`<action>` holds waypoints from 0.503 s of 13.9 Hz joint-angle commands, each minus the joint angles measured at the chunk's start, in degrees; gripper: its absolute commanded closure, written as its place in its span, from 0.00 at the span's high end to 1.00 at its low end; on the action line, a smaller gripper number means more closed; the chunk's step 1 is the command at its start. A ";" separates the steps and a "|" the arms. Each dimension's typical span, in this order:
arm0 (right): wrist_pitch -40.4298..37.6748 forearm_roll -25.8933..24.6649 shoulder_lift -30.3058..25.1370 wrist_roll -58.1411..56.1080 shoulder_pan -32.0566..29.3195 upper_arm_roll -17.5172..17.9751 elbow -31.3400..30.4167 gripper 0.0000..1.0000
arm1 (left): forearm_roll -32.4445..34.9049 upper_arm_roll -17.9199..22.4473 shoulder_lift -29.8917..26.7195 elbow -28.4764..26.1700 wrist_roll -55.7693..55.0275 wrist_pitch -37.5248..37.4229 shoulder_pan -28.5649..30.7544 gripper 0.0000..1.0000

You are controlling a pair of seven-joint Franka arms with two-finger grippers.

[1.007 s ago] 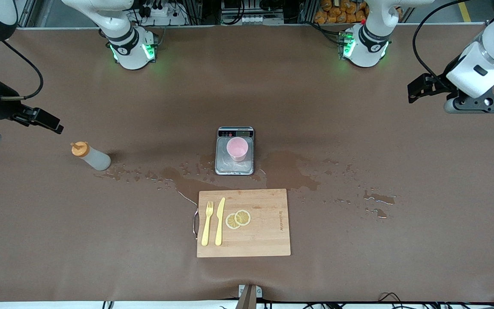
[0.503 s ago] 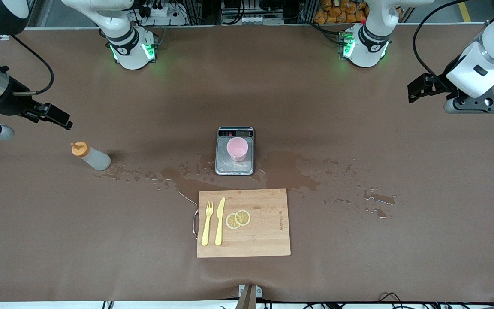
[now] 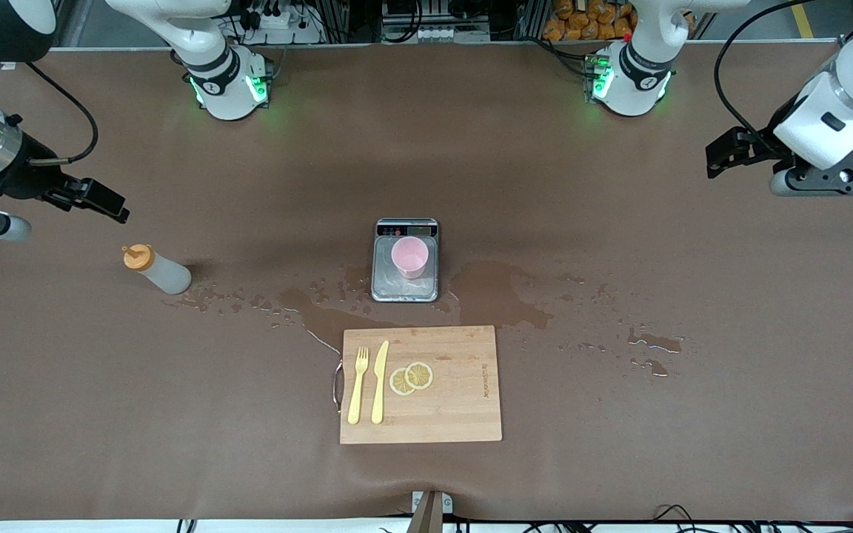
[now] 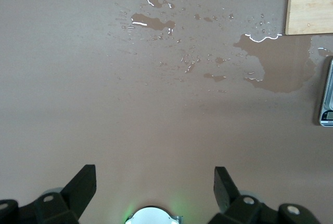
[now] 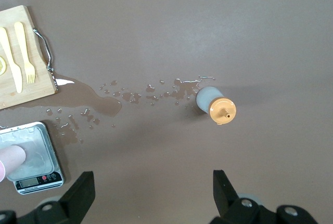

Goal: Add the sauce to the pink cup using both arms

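Observation:
The sauce bottle (image 3: 158, 271), whitish with an orange cap, stands on the table toward the right arm's end. It also shows in the right wrist view (image 5: 216, 104). The pink cup (image 3: 409, 257) stands upright on the steel scale (image 3: 384, 285) at the table's middle; its edge shows in the right wrist view (image 5: 8, 159). My right gripper (image 3: 106, 204) is open and empty over bare table close to the bottle, its jaws wide apart in its wrist view (image 5: 151, 193). My left gripper (image 3: 724, 153) is open and empty over bare table at the left arm's end (image 4: 153, 187).
A wooden cutting board (image 3: 463, 414) with a yellow fork (image 3: 357, 385), a yellow knife (image 3: 379, 381) and lemon slices (image 3: 411, 377) lies nearer the camera than the scale. Spilled liquid (image 3: 500, 296) spreads between bottle, scale and board, with more puddles (image 3: 652, 343) toward the left arm's end.
My right gripper has moved a little toward the table's middle, staying over the table beside the bottle. The left arm has barely moved. Bottle and cup are unmoved.

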 commanded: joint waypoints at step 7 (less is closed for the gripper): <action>0.93 0.48 -1.59 0.91 0.42 -0.41 -1.96 1.00 | 1.07 -0.81 -0.14 0.70 -0.33 -0.82 0.77 1.00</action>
